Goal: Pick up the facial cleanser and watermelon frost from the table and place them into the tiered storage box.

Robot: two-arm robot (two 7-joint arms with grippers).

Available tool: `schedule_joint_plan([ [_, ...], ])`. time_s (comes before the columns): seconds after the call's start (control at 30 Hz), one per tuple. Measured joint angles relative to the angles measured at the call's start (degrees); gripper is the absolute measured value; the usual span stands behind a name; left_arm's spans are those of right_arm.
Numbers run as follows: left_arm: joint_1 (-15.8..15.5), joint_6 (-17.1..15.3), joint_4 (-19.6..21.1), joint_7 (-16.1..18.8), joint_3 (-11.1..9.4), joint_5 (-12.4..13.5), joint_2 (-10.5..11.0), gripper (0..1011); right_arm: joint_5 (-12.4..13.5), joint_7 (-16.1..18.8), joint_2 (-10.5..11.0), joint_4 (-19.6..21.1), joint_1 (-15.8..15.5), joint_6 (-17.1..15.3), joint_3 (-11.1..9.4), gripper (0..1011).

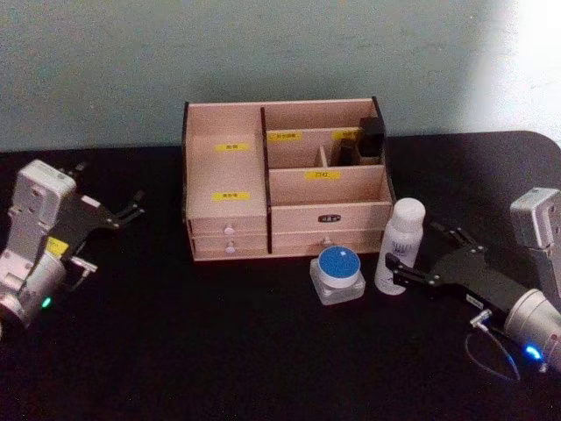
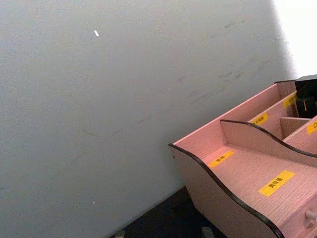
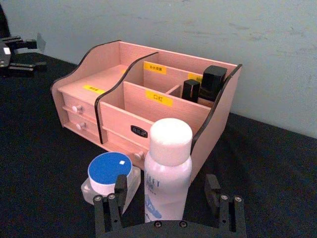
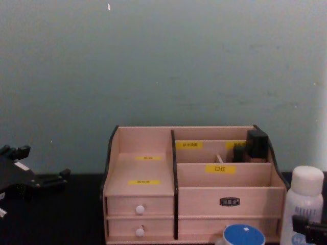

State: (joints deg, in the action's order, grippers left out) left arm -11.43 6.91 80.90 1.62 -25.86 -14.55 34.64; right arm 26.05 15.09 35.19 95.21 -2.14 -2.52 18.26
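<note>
Right wrist view puts the facial cleanser (image 3: pixel 168 168) at lower centre, upright between the spread, empty fingers of your right gripper (image 3: pixel 166 187), the watermelon frost (image 3: pixel 110 171) just beside it, before the tiered storage box (image 3: pixel 116 124). Advance squarely, clamp mid-body, don't nudge its neighbour. Your left gripper (image 1: pixel 136 203), also spread, sits at head view's left.
</note>
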Motion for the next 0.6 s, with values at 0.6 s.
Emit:
schedule_joint_plan([
  [0.6, 0.0, 0.0, 0.0, 0.0, 0.0, 0.0, 0.0, 1001, -1.9, 2.1, -4.3, -4.0, 3.1, -0.7, -0.7, 1000],
])
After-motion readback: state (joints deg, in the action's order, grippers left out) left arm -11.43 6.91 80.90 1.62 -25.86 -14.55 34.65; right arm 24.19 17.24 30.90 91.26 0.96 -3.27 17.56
